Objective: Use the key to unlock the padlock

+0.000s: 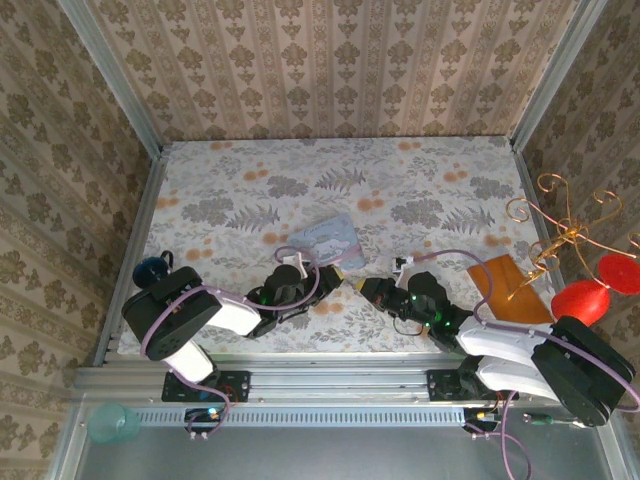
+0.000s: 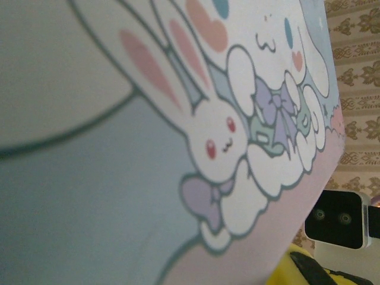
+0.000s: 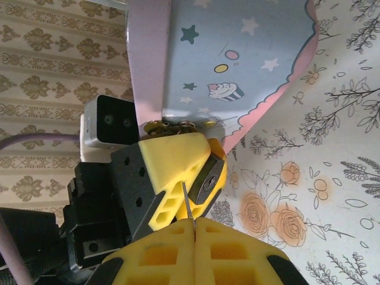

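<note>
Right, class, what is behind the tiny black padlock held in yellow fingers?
The pale blue rectangular picture tin is behind the padlock, which the left gripper clamps. Its yellow fingers hide most of the padlock's body and the table beneath.

Bright even light, soft shadows, left wrist close-up blurred, others fairly sharp

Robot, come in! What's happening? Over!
Left fingers shut on tiny black padlock. Right fingers shut on slender metal key, tip by padlock. Pale blue picture tin close behind.
</note>
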### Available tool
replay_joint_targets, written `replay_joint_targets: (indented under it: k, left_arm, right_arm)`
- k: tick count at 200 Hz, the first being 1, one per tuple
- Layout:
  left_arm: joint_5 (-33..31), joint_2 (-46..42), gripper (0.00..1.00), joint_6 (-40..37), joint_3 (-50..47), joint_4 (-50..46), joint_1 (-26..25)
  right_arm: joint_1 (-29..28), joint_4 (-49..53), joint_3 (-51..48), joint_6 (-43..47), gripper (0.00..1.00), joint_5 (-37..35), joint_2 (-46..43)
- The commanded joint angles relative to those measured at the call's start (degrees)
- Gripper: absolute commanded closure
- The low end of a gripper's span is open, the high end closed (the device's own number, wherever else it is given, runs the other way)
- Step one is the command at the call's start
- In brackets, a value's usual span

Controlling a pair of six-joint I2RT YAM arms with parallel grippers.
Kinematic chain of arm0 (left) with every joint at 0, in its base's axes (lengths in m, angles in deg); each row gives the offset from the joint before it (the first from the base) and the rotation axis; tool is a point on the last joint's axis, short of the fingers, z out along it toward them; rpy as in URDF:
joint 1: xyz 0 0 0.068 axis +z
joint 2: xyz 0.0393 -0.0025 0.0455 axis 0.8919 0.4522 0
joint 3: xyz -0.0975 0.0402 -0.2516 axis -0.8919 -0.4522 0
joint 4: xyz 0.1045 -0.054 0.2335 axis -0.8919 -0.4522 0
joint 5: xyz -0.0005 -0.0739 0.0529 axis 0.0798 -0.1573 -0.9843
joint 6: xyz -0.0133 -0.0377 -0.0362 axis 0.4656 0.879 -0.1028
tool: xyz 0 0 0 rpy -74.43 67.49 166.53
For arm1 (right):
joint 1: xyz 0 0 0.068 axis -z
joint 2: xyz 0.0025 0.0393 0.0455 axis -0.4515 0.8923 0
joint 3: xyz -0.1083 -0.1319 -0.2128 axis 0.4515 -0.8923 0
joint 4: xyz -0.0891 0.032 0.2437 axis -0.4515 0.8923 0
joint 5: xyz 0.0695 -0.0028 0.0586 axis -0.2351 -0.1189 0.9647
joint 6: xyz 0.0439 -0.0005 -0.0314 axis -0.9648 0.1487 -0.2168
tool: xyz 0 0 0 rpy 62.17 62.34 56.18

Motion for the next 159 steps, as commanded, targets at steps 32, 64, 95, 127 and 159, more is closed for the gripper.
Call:
replay_joint_targets:
  k: [32, 64, 95, 127, 159]
  left_arm:
    - [0.8, -3.0, 1.00, 3.7, -0.6, 5.9, -0.4]
    - [0.2, -3.2, 1.00, 4.3, -0.7, 6.5, -0.8]
    - [0.2, -2.9, 1.00, 4.7, -0.8, 7.5, -0.9]
    - [0.1, -2.8, 1.00, 5.2, -1.1, 8.2, -1.0]
    - [0.2, -2.8, 1.00, 5.4, -1.1, 8.6, -1.1]
  right_arm:
    - [0.3, -1.2, 0.0, 1.7, 1.00, 2.1, -0.8]
    - [0.2, -1.3, 0.6, 1.7, 1.00, 2.9, 0.3]
    - [0.3, -3.0, 0.6, 1.3, 1.00, 3.1, 1.5]
    - [0.2, -3.4, 0.6, 1.2, 1.00, 2.9, 1.7]
    - [0.3, -3.9, 0.5, 1.1, 1.00, 2.9, 1.9]
